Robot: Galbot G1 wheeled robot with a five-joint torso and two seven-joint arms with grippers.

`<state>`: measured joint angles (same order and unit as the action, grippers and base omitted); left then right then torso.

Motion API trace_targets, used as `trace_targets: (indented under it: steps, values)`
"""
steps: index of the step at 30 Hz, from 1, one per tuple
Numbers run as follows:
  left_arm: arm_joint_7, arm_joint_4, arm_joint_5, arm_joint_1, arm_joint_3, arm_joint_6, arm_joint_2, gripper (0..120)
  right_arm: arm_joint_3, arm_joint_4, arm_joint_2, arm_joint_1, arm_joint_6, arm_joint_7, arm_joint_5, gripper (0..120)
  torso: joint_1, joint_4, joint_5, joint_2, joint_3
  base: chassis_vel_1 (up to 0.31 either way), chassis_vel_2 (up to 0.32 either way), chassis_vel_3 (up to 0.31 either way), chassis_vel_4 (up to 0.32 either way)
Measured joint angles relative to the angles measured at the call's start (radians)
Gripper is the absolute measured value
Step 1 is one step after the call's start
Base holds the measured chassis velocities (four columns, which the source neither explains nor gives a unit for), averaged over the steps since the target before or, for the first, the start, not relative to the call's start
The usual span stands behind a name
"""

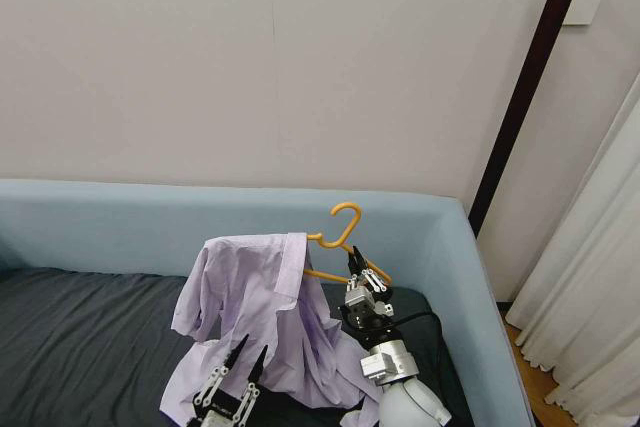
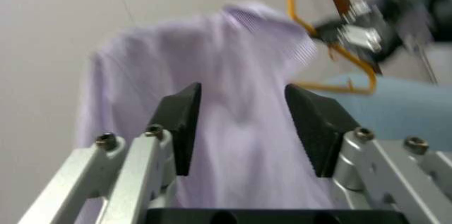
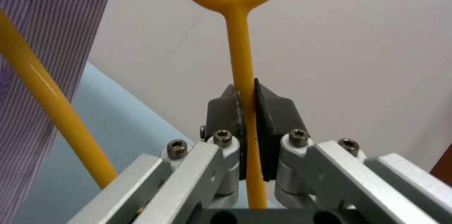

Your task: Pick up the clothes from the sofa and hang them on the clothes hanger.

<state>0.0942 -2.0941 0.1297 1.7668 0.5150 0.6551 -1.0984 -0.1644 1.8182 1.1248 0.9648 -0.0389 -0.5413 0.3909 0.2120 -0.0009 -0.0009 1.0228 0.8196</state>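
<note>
R wrist view: we see right gripper [image 3: 246, 110] fingers clamped on orange hanger [image 3: 238, 49] stem. L wrist view: left gripper [image 2: 242, 126] fingers wide, facing lilac shirt [image 2: 211, 65]. Behind: blue sofa [image 1: 100, 222], pale wall [image 1: 250, 47].

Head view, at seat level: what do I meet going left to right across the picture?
Seat cushion → shirt → right end effector, shut on the hanger → sofa arm → curtain.
</note>
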Motion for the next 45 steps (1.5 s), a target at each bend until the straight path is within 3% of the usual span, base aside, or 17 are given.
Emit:
trace_targets:
  steps: [4,5,6,9,11,12,14,15,18,19,22,27,32,39,45]
  values:
    - [-0.121,-0.141,-0.452,-0.021,0.141,-0.120,0.254,72,0.017,-0.038,0.002,0.007,0.047,0.000,0.077,4,0.000,-0.0004,0.0000,0.000,0.000,0.000,0.000,0.000,0.000]
    - [-0.162,-0.148,-0.546,-0.035,0.176,-0.142,0.304,77,0.019,-0.045,0.003,0.008,0.055,0.000,0.093,4,0.000,-0.0006,0.0004,0.000,0.000,0.000,0.000,0.000,0.000]
    - [-0.162,-0.148,-0.546,-0.035,0.176,-0.142,0.304,77,0.019,-0.045,0.003,0.008,0.055,0.000,0.093,4,0.000,-0.0006,0.0004,0.000,0.000,0.000,0.000,0.000,0.000]
    - [-0.330,-0.076,-0.800,-0.132,0.237,-0.204,0.522,91,0.012,-0.055,0.007,0.019,0.063,0.000,0.136,4,0.000,-0.0007,0.0000,0.000,0.000,0.000,0.000,0.000,0.000]
    - [-0.418,-0.018,-0.877,-0.183,0.232,-0.226,0.602,97,0.009,-0.059,0.013,0.024,0.066,-0.001,0.151,4,0.000,-0.0009,-0.0002,0.000,0.000,0.000,0.000,0.000,0.000]
    - [-0.418,-0.018,-0.877,-0.183,0.232,-0.226,0.602,97,0.009,-0.059,0.013,0.024,0.066,-0.001,0.151,4,0.000,-0.0009,-0.0002,0.000,0.000,0.000,0.000,0.000,0.000]
    - [-0.562,0.067,-0.967,-0.232,0.218,-0.262,0.692,100,-0.006,-0.077,0.032,0.020,0.076,-0.001,0.171,4,0.000,-0.0001,0.0000,0.000,0.000,0.000,0.000,0.000,0.000]
    - [-0.562,0.067,-0.967,-0.232,0.218,-0.262,0.692,100,-0.006,-0.077,0.032,0.020,0.076,-0.001,0.171,4,0.000,-0.0001,0.0000,0.000,0.000,0.000,0.000,0.000,0.000]
    - [-0.731,0.164,-1.024,-0.286,0.189,-0.310,0.766,100,-0.026,-0.108,0.051,0.002,0.091,-0.002,0.185,4,0.000,-0.0004,-0.0002,0.000,0.000,0.000,0.000,0.000,0.000]
    - [-0.731,0.164,-1.024,-0.286,0.189,-0.310,0.766,100,-0.026,-0.108,0.051,0.002,0.091,-0.002,0.185,4,0.000,-0.0004,-0.0002,0.000,0.000,0.000,0.000,0.000,0.000]
    - [-0.899,0.257,-1.040,-0.326,0.174,-0.358,0.820,100,-0.055,-0.141,0.072,-0.027,0.103,-0.002,0.206,4,0.000,0.0001,-0.0001,0.000,0.000,0.000,0.000,0.000,0.000]
    - [-0.972,0.310,-1.037,-0.370,0.147,-0.426,0.849,100,-0.067,-0.158,0.098,-0.034,0.101,-0.009,0.265,4,0.000,-0.0003,-0.0001,0.000,0.000,0.000,0.000,0.000,0.000]
    - [-0.970,0.335,-1.007,-0.404,0.108,-0.441,0.848,100,-0.068,-0.162,0.116,-0.024,0.098,-0.016,0.330,4,0.000,-0.0004,0.0002,0.000,0.000,0.000,0.000,0.000,0.000]
    - [-0.890,0.316,-0.976,-0.480,-0.036,-0.454,0.779,98,-0.092,-0.170,0.135,-0.004,0.081,-0.032,0.398,4,0.000,-0.0005,0.0001,0.000,0.000,0.000,0.000,0.000,0.000]
    - [-0.864,0.316,-0.959,-0.491,-0.069,-0.462,0.743,92,-0.110,-0.181,0.141,0.002,0.071,-0.044,0.409,4,0.000,-0.0003,0.0000,0.000,0.000,0.000,0.000,0.000,0.000]
